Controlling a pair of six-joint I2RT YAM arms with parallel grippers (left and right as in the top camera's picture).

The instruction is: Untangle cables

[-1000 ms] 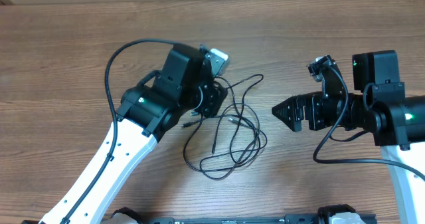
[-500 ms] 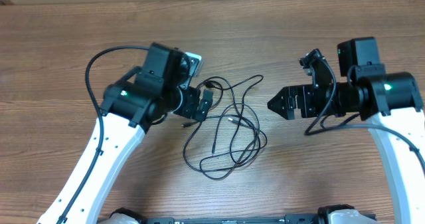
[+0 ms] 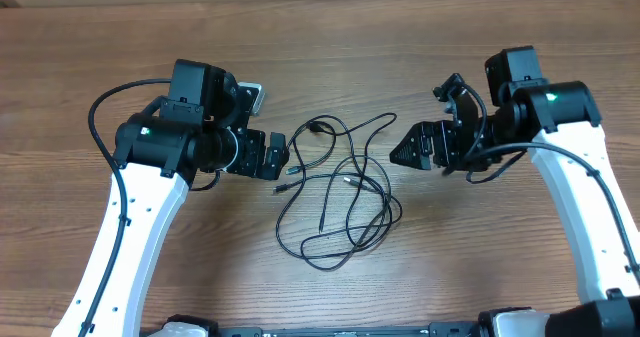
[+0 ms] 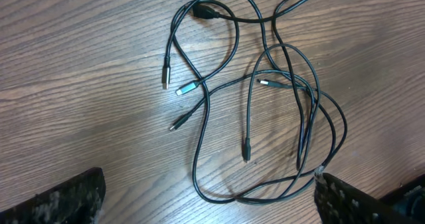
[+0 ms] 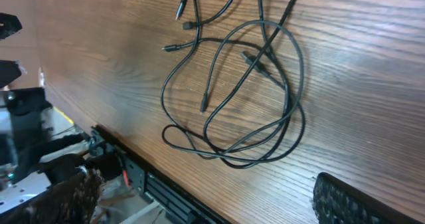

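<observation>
Gaping at full spread, the left gripper [image 3: 276, 159] holds nothing. In its wrist view the two fingers [image 4: 56, 199] sit at the bottom corners, with only wood and cord showing between them. From overhead its tips point right and stop just short of the tangle, touching none of it. The right gripper [image 3: 400, 153] faces it from the other side, jaws equally wide and empty. Its textured fingers [image 5: 362, 201] frame the lower corners of its own view and hover near the cords without contact.

The cables [image 3: 340, 192] lie flat on the wood-grain table [image 3: 320, 37], between the two grippers and a little toward the near edge. They are thin black cords in loose, overlapping loops that cross each other several times near the middle. Several ends carry small plugs with metal tips, and two silvery ones [image 4: 188, 88] lie close together at the left side of the heap. A thicker dark connector [image 4: 206, 12] sits at the top of the tangle. The widest loop sweeps round the lower right side [image 5: 292, 117].
</observation>
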